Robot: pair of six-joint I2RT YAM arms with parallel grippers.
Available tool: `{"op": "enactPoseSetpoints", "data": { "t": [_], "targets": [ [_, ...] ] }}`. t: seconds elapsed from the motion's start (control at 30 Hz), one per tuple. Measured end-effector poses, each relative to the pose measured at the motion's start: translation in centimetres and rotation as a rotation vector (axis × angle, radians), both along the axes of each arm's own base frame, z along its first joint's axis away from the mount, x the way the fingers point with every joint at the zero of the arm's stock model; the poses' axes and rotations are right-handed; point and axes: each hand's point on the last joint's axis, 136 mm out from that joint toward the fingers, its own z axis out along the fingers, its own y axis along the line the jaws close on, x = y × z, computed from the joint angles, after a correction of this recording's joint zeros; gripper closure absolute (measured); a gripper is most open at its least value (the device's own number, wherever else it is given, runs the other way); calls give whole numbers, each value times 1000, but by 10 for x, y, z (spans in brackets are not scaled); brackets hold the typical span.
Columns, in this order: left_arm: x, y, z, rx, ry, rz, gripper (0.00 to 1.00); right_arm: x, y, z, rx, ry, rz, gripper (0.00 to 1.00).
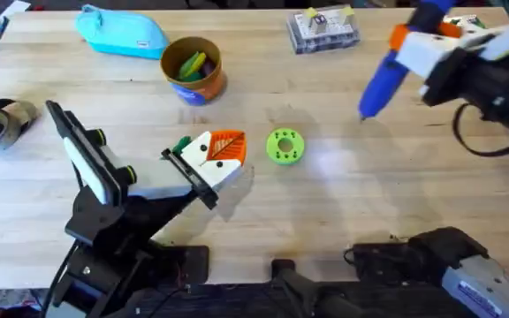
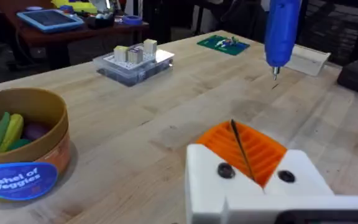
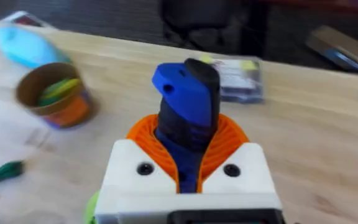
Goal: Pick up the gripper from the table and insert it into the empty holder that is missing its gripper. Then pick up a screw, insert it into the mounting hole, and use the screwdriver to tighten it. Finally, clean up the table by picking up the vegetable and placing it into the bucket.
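Overhead, the right hand [image 1: 427, 55] sits raised over the far right of the bench [image 1: 343, 212], its orange pads clamped on the screwdriver [image 1: 387, 75], whose blue body slants down with the bit just above the wood. The left hand [image 1: 215, 155] rests low near the middle, fingers pressed together with nothing between them but what looks like a thin dark strip. Just right of it lies a green disc [image 1: 284, 146]. Beyond, the bucket [image 1: 193, 71] stands upright holding vegetables [image 1: 193, 64], a light blue pouch [image 1: 122, 33] beside it. A clear plastic box [image 1: 323, 31] sits at the far edge.
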Motion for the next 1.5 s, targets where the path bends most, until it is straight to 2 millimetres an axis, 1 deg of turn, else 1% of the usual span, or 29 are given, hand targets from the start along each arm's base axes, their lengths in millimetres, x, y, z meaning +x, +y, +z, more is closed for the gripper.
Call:
{"op": "enactPoseSetpoints", "data": {
  "t": [0.23, 0.37, 0.47, 0.57, 0.67, 0.77, 0.9, 1.0, 1.07, 1.17, 1.27, 1.37, 1.5],
  "targets": [
    [0, 0, 0, 0, 0, 0, 984, 4, 92, 19, 66, -98, 267, 893],
    [0, 0, 0, 0, 0, 0, 984, -1, 143, 37, 148, -179, 394, 898],
    [0, 0, 0, 0, 0, 0, 984, -11, 172, 53, 207, -240, 472, 902],
    [0, 0, 0, 0, 0, 0, 984, -22, 191, 64, 251, -278, 532, 905],
    [0, 0, 0, 0, 0, 0, 984, -32, 204, 66, 266, -277, 576, 909],
    [0, 0, 0, 0, 0, 0, 984, -36, 213, 69, 271, -275, 600, 912],
    [0, 0, 0, 0, 0, 0, 984, -41, 223, 85, 288, -295, 629, 915],
    [0, 0, 0, 0, 0, 0, 984, -50, 231, 99, 308, -315, 670, 917],
    [0, 0, 0, 0, 0, 0, 984, -57, 236, 103, 319, -320, 698, 917],
    [0, 0, 0, 0, 0, 0, 984, -66, 245, 101, 323, -307, 735, 919],
    [0, 0, 0, 0, 0, 0, 984, -70, 255, 93, 316, -283, 763, 920],
    [0, 0, 0, 0, 0, 0, 984, -71, 264, 83, 305, -258, 779, 921],
    [0, 0, 0, 0, 0, 0, 984, -70, 267, 77, 297, -244, 783, 921]
  ]
}}
